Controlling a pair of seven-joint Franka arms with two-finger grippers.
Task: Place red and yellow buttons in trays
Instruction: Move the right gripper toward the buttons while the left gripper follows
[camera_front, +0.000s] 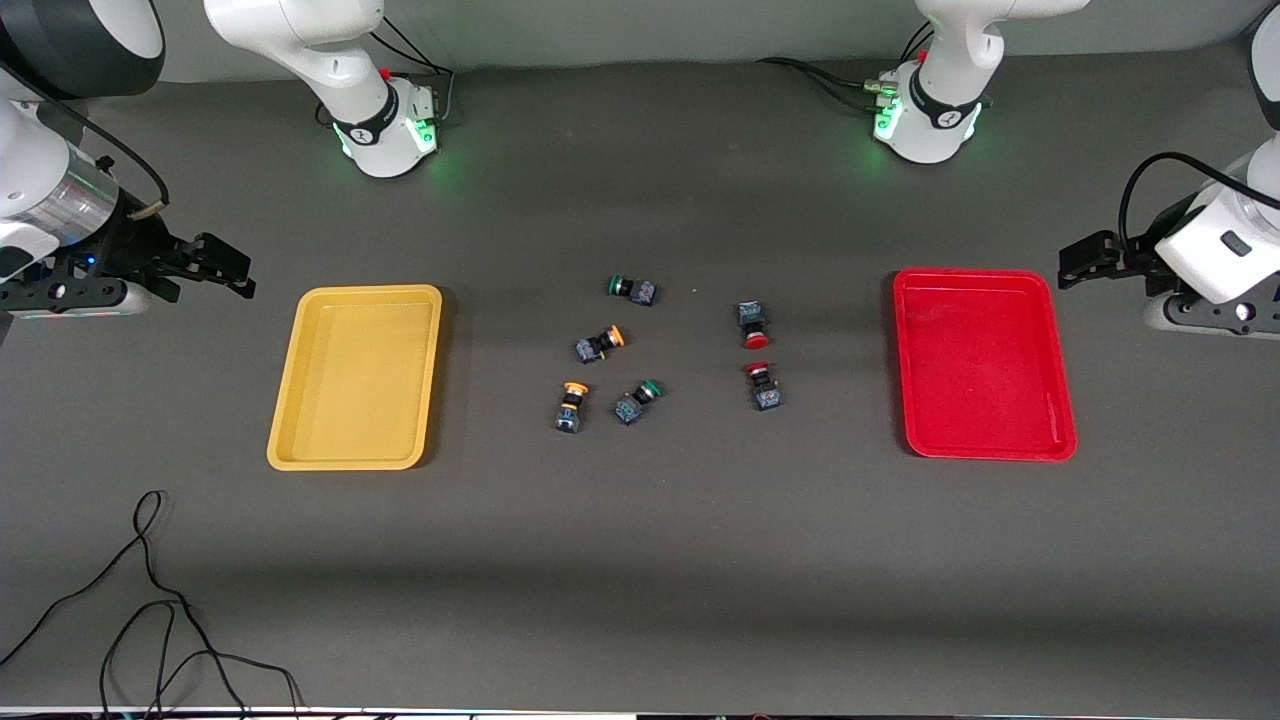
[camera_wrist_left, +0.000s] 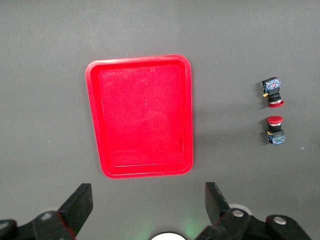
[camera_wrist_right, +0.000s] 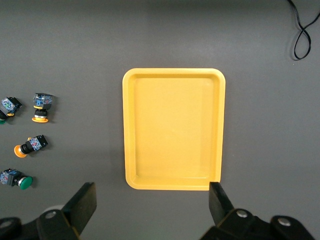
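Now we see both trays bare on the tabletop (camera_front: 640, 560), with all the buttons lying loose between them. The yellow tray (camera_front: 357, 376) sits toward the right arm's end, the red tray (camera_front: 983, 362) toward the left arm's end.

Our right tool (camera_front: 215, 268) hangs above the tabletop just outside the yellow tray, fingers (camera_wrist_right: 82, 202) spread wide and holding nothing. Our left tool (camera_front: 1085, 262) hangs likewise just outside the red tray, fingers (camera_wrist_left: 80, 202) also wide apart and bare.

Two red buttons (camera_front: 753, 325) (camera_front: 763, 385) lie cap to cap, closest to the red tray yet well apart from the left tool. Two yellow buttons (camera_front: 600, 343) (camera_front: 571, 406) lie in the middle cluster, closer to the yellow tray, well apart from the right tool. Two green buttons (camera_front: 632, 289) (camera_front: 637, 400) lie among them, one farther from the front camera, one just beside the nearer yellow button.
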